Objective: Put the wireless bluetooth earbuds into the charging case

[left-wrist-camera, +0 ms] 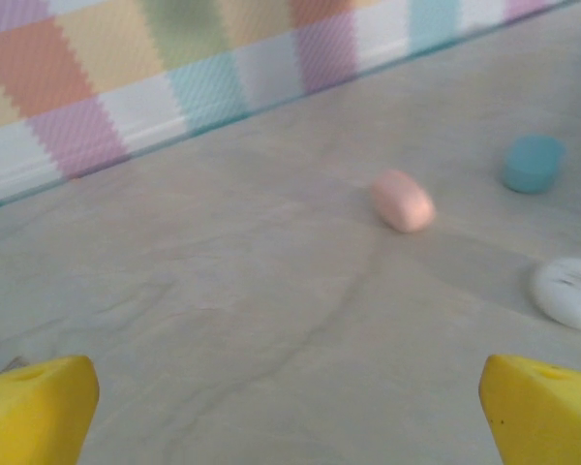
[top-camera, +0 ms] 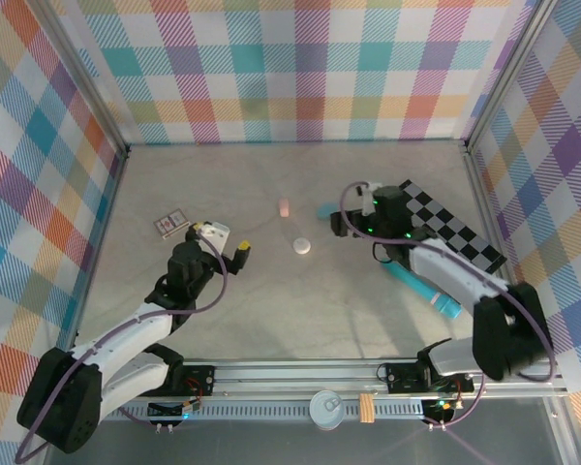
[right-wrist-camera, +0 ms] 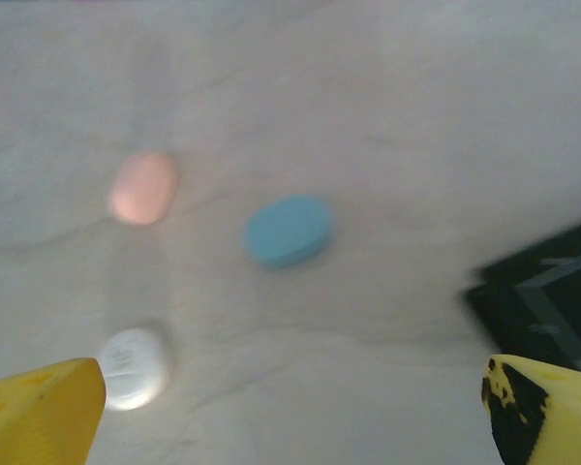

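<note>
Three closed pebble-shaped charging cases lie mid-table: a pink case [top-camera: 284, 206] [left-wrist-camera: 403, 201] [right-wrist-camera: 142, 187], a teal case [top-camera: 324, 210] [left-wrist-camera: 534, 162] [right-wrist-camera: 289, 231] and a white case [top-camera: 301, 246] [left-wrist-camera: 568, 291] [right-wrist-camera: 132, 367]. The earbuds themselves are hidden from me. My left gripper [top-camera: 220, 239] [left-wrist-camera: 290, 417] hovers left of the cases, open, with bare table between its yellow fingertips [left-wrist-camera: 34, 407]. To the right of the teal case, my right gripper [top-camera: 353, 215] [right-wrist-camera: 290, 417] is also open and holds nothing; the cases lie ahead of it.
A black-and-white checkered pad [top-camera: 455, 228] [right-wrist-camera: 547, 295] lies at the right under the right arm. A long teal tube [top-camera: 421, 286] rests near it. A small card [top-camera: 170, 224] sits left of the left gripper. Plaid walls enclose the table.
</note>
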Controlling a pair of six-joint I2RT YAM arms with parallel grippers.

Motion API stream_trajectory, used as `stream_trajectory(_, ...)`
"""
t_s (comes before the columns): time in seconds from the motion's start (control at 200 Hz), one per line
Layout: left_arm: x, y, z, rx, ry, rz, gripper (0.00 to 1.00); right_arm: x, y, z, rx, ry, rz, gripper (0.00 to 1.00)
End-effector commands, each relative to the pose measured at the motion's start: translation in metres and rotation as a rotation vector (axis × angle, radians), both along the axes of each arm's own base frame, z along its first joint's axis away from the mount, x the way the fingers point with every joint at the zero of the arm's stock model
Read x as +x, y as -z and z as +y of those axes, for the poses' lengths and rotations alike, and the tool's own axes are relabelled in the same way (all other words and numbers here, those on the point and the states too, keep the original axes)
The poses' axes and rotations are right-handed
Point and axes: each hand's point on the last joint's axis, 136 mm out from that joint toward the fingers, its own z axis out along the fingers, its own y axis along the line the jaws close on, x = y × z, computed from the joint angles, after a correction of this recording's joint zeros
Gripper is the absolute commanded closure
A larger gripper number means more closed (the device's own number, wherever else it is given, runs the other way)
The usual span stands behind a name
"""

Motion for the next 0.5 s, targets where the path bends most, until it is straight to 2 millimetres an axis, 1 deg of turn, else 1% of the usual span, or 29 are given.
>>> stream_trajectory(0.0,0.010,0.001,0.028,-0.085,-0.114,-0.039,0.00,0.010,-0.010,-0.056,-0.140,0.136,-0.194,0.01)
stream_trajectory(0.04,0.013,0.005,0.034,-0.108,-0.134,-0.035,0.00,0.008,-0.005,-0.068,-0.161,0.157,-0.210,0.01)
stream_trajectory(0.085,0.016,0.010,0.040,-0.129,-0.150,-0.028,0.00,0.006,0.006,-0.083,-0.174,0.188,-0.213,0.01)
stream_trajectory(0.135,0.020,0.015,0.045,-0.152,-0.165,-0.023,0.00,0.004,0.012,-0.094,-0.172,0.211,-0.227,0.01)
stream_trajectory(0.21,0.025,0.025,0.053,-0.156,-0.195,-0.009,0.00,0.002,0.027,-0.110,-0.141,0.255,-0.243,0.01)
stream_trajectory(0.29,0.030,0.034,0.061,-0.163,-0.221,-0.009,0.00,0.003,0.040,-0.119,-0.107,0.269,-0.239,0.01)
stream_trajectory(0.31,0.031,0.035,0.062,-0.166,-0.226,-0.010,0.00,0.005,0.038,-0.121,-0.098,0.272,-0.258,0.01)
stream_trajectory(0.39,0.038,0.042,0.072,-0.174,-0.258,-0.019,0.00,0.009,0.046,-0.122,-0.090,0.258,-0.253,0.01)
stream_trajectory(0.43,0.042,0.044,0.078,-0.181,-0.280,-0.032,0.00,0.011,0.045,-0.120,-0.085,0.234,-0.253,0.01)
stream_trajectory(0.495,0.049,0.058,0.085,-0.202,-0.307,-0.001,0.00,0.016,0.048,-0.124,-0.074,0.237,-0.264,0.01)
